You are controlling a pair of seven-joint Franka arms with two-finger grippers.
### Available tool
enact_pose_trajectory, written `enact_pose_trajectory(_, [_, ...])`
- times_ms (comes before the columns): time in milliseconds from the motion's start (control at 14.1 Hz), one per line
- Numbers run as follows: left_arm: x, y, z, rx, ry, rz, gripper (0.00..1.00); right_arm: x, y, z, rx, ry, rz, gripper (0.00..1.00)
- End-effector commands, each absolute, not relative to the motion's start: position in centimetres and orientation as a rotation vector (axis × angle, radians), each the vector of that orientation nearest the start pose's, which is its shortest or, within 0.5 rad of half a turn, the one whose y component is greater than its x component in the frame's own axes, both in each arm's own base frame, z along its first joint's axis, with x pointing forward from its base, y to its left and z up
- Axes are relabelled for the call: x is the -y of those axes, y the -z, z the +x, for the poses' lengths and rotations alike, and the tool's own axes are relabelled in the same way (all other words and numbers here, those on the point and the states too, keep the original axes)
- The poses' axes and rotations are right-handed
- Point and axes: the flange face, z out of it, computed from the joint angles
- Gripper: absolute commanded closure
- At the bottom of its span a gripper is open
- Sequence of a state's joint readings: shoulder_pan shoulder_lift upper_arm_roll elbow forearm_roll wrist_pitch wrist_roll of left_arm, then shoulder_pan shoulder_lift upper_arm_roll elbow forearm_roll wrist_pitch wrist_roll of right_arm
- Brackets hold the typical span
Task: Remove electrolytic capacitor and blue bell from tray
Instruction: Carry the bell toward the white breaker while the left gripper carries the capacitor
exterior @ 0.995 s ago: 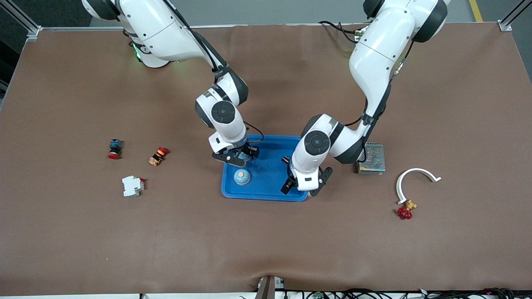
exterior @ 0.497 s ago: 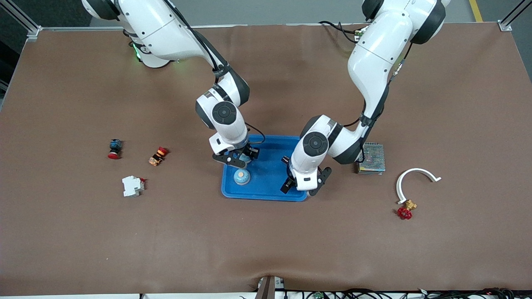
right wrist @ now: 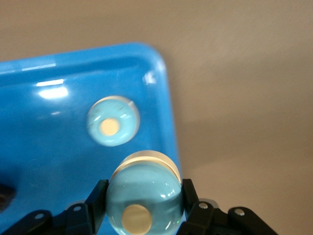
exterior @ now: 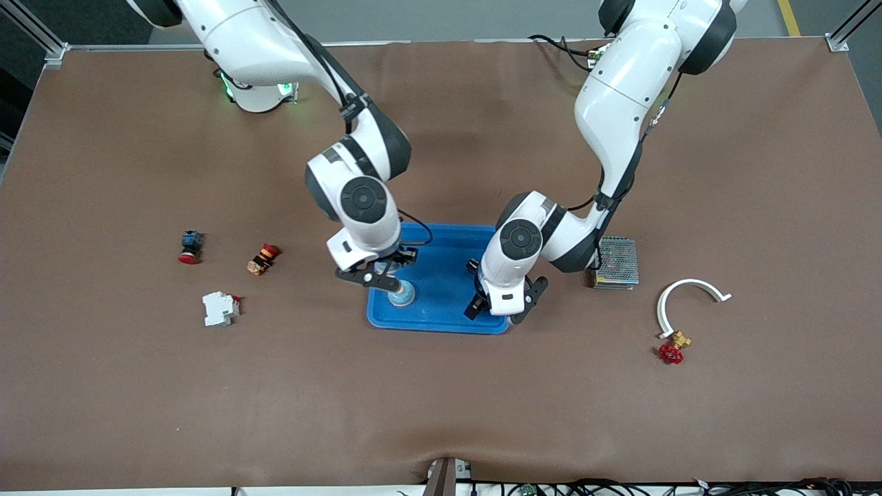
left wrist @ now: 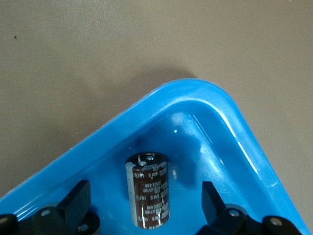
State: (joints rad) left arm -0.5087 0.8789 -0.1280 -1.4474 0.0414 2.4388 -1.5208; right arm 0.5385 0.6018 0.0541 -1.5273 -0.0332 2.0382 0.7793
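Observation:
A blue tray (exterior: 451, 241) lies mid-table. My right gripper (exterior: 375, 277) hangs over the tray's edge at the right arm's end, shut on a pale blue bell (right wrist: 146, 183) with a tan button. A second bell of the same look (exterior: 402, 295) (right wrist: 113, 121) stands on the tray floor (right wrist: 44, 112) under it. My left gripper (exterior: 501, 308) is low over the tray corner at the left arm's end. Its fingers (left wrist: 77, 198) stand open on either side of a brown capacitor (left wrist: 149, 196) resting on the tray floor near the rim (left wrist: 205, 90). The capacitor is hidden in the front view.
Toward the right arm's end lie a red push button (exterior: 189, 248), an orange and red button (exterior: 262, 259) and a white breaker (exterior: 220, 308). Toward the left arm's end are a mesh-covered power supply (exterior: 617, 262), a white curved piece (exterior: 665, 326) and a red-handled valve (exterior: 672, 350).
My right gripper has carried its bell toward the tray's edge at the right arm's end, over the other bell. The left gripper has barely moved.

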Motion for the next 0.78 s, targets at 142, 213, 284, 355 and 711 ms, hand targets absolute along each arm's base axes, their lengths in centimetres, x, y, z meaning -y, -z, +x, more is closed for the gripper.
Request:
enact_pose_trajectory(142, [42.3,-17.7,60.2,1.460,0.019,-2.937,0.37,-30.6,-33.3,61.1,-0.039,-0.134,-3.190,1.00])
enact_pose_trajectory(213, [42.3,-17.9,60.3,1.463,0.020,-2.940,0.45,-28.4,-33.5,61.8,0.011,-0.141,-3.188,1.00])
enact_pose_trajectory(284, [42.2,-17.9,60.4,1.465,0.023,-2.940,0.55,-26.1,-33.5,62.6,0.065,-0.147,-3.183,1.00])
enact_pose_trajectory(355, [42.1,-17.9,60.4,1.467,0.023,-2.938,0.67,-24.2,-33.5,63.2,0.128,-0.153,-3.177,1.00])
enact_pose_trajectory(711, [41.6,-19.0,61.1,1.475,0.051,-2.938,0.83,-16.0,-33.9,65.1,0.362,-0.157,-3.141,1.00])
